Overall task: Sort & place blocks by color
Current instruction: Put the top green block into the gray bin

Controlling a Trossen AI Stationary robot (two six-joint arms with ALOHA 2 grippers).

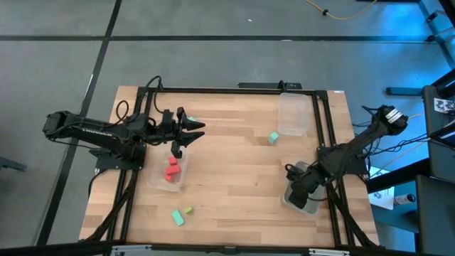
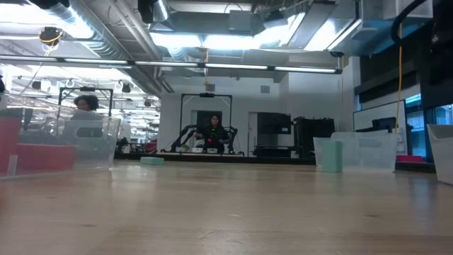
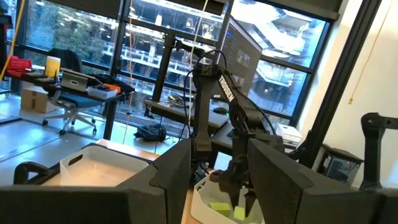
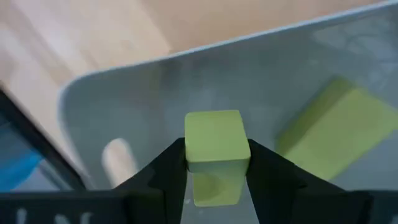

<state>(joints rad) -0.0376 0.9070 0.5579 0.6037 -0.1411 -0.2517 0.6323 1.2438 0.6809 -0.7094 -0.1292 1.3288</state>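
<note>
Over a pale wooden table [image 1: 234, 171], the right gripper [image 4: 216, 163] pinches a smooth yellow-green cube [image 4: 216, 147] inside a clear plastic tray [image 4: 124, 93], beside a second yellow-green block [image 4: 339, 121]. The left gripper [image 1: 193, 129], fingers spread, hovers above another tray [image 1: 158, 179] holding red blocks [image 1: 170, 171].

A grey floor [image 1: 213, 60] crossed by dark lines is seen around the wooden table [image 1: 234, 171] from above. Across the table top, a long room is shown, lit by bright strip lights [image 2: 233, 39] on a ceiling hung with ducts [image 2: 106, 32], and a person [image 2: 214, 131] is seated at the far end among dark frames. Tall windows [image 3: 155, 37] with dark frames are seen beyond a desk [image 3: 74, 87] and an office chair [image 3: 65, 93].
</note>
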